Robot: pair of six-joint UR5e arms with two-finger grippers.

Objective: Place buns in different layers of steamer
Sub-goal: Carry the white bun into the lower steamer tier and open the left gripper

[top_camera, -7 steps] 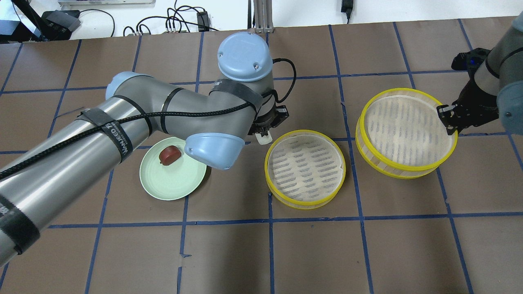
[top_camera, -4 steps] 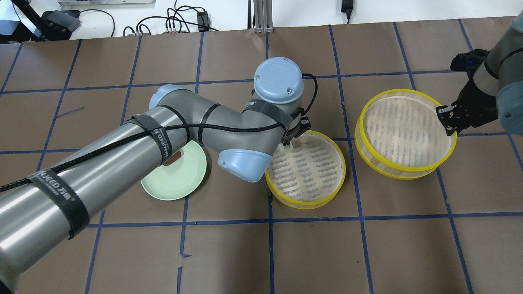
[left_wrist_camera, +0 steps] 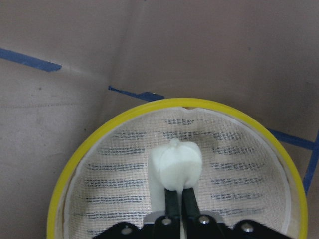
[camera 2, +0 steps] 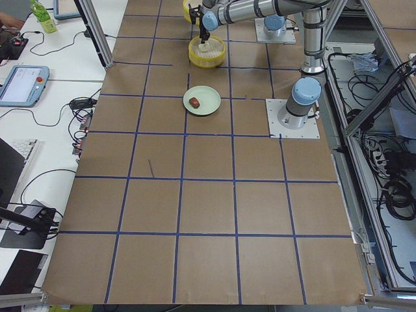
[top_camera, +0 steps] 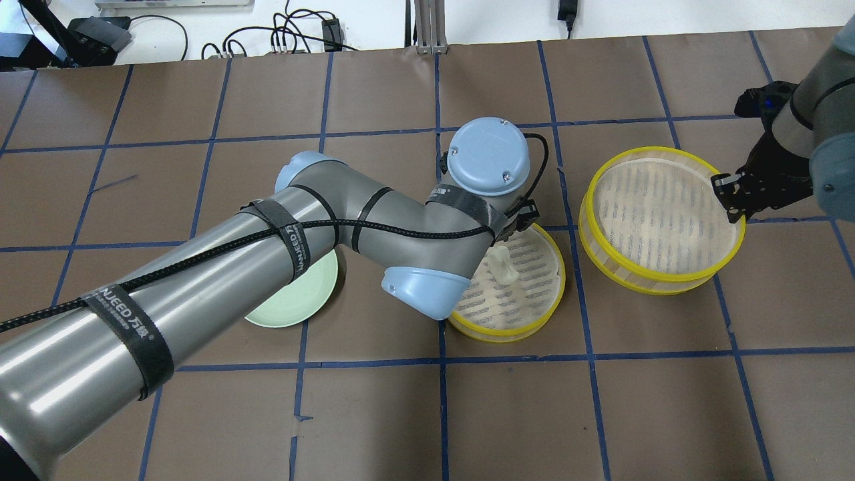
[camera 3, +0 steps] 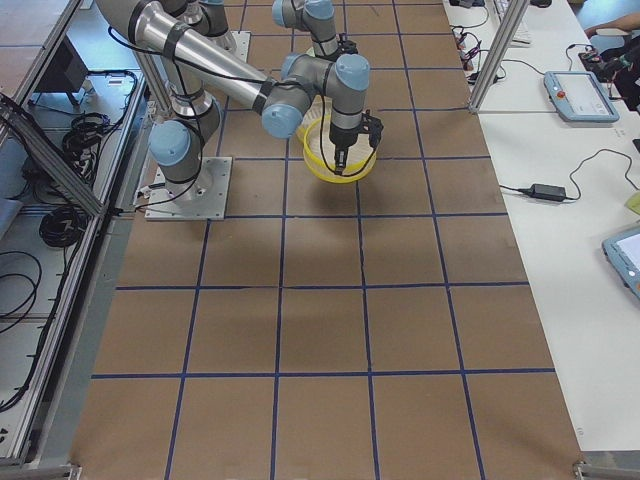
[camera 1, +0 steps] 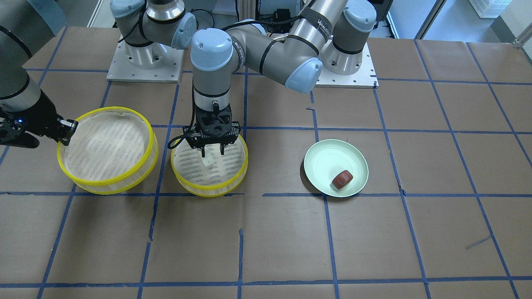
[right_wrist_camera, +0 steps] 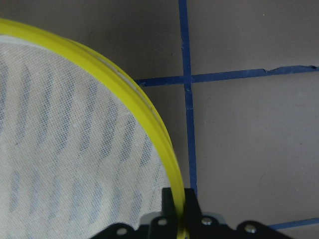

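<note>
My left gripper [camera 1: 213, 153] is opening to let go of the cream-white bun [left_wrist_camera: 175, 159], which sits on the mesh liner of the middle steamer layer [camera 1: 210, 189], inside its yellow rim [left_wrist_camera: 164, 103]. The bun also shows in the overhead view [top_camera: 504, 264]. My right gripper [top_camera: 728, 197] is shut on the yellow rim [right_wrist_camera: 119, 79] of the other steamer layer [top_camera: 658, 270], which it holds up in the air beside the first. The reddish-brown bun [camera 1: 342, 179] lies on the pale green plate [camera 1: 328, 160]. In the overhead view my left arm hides it.
The green plate [top_camera: 294, 304] lies on the left arm's side of the middle layer, partly under my left forearm. The arm bases [camera 1: 345, 62] stand at the table's robot side. Cables [top_camera: 294, 33] lie beyond the far edge.
My left arm has swung right from beside the plate to over the middle layer, carrying the cream-white bun. The right gripper and its layer have barely moved.
</note>
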